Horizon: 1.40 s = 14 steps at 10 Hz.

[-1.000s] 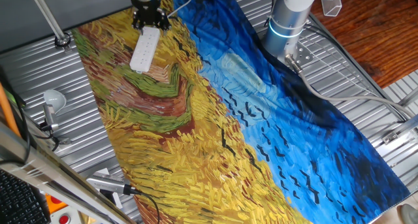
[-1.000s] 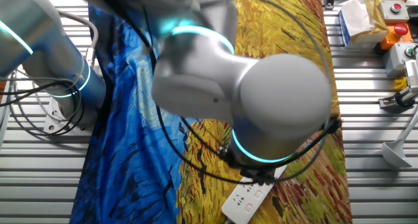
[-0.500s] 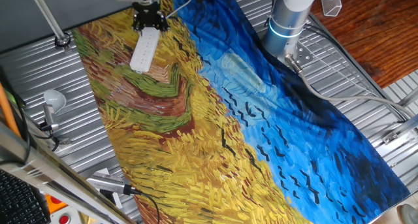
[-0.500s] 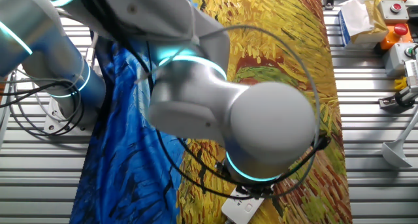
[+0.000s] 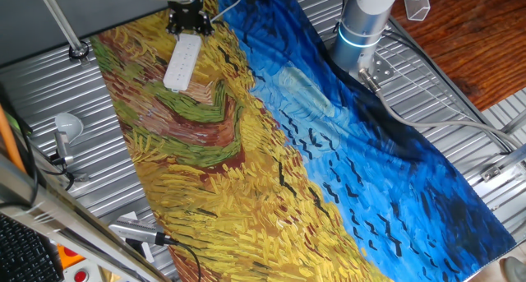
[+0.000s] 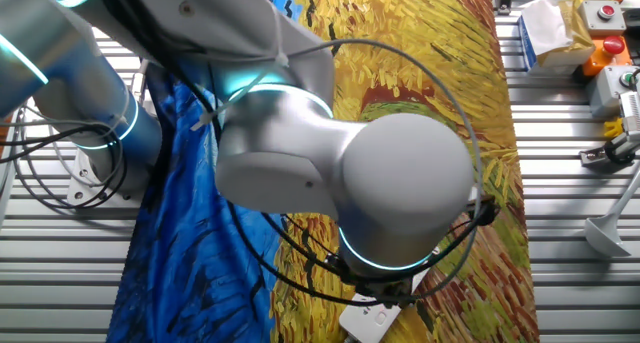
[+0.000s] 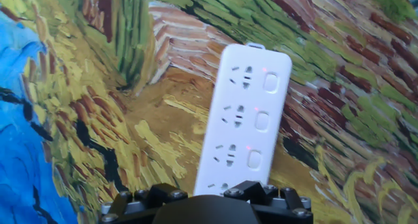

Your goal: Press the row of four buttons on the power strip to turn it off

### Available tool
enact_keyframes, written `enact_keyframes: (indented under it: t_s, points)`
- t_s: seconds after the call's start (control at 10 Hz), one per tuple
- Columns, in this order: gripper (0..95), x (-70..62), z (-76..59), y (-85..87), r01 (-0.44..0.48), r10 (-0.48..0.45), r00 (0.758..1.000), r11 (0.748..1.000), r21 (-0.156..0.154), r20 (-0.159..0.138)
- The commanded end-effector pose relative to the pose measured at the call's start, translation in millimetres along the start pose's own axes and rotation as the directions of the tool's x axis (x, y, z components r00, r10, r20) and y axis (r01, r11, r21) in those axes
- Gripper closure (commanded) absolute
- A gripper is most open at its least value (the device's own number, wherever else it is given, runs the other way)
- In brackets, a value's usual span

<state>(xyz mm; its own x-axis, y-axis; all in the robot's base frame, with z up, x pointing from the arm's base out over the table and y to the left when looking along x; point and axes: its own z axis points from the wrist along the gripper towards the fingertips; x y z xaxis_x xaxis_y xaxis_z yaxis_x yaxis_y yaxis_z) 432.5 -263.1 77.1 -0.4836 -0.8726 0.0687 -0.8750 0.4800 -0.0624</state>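
Note:
The white power strip (image 5: 182, 62) lies on the yellow part of the painted cloth, at the far left of one fixed view. My gripper (image 5: 187, 25) hangs over the strip's far end. In the hand view the power strip (image 7: 243, 123) runs away from the black gripper body (image 7: 206, 206). Three of the buttons (image 7: 262, 121) show along its right side, each with a small red light beside it. The gripper body hides the strip's near end and my fingertips. In the other fixed view the arm covers all but a corner of the power strip (image 6: 376, 320).
The painted cloth (image 5: 288, 150) covers most of the ribbed metal table. A grey metal tool with a black cord (image 5: 136, 233) lies at the front left. The robot base (image 5: 362, 27) stands at the back right. A red button box (image 6: 600, 13) sits beside the cloth.
The arm has swung slightly, which in the other fixed view covers more of the strip. The gripper stays over the strip's far end. The power strip has not moved.

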Motion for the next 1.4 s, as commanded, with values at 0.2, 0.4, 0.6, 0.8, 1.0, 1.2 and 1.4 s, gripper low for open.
enact_keyframes:
  t_s: [0.2,0.4,0.6,0.8,1.0,1.2,1.4]
  points:
    - [19.0,-5.1,0.8,2.0,-0.045,0.045,0.999,0.999,-0.013,0.009]
    - [19.0,2.5,7.5,-1.0,-0.037,0.037,0.999,0.999,-0.018,0.005]
    - [19.0,17.3,19.9,-5.2,-0.026,0.026,0.999,0.999,-0.023,0.023]
    - [19.0,24.3,28.3,-6.8,-0.02,0.021,0.999,1.0,-0.021,0.026]
    - [19.0,24.6,36.3,-6.7,-0.034,0.034,0.999,0.999,-0.023,0.031]
    - [19.0,22.7,37.9,-6.2,-0.036,0.036,0.999,0.999,-0.023,0.031]
    - [19.0,21.9,41.7,-6.1,-0.039,0.04,0.999,0.999,-0.021,0.033]
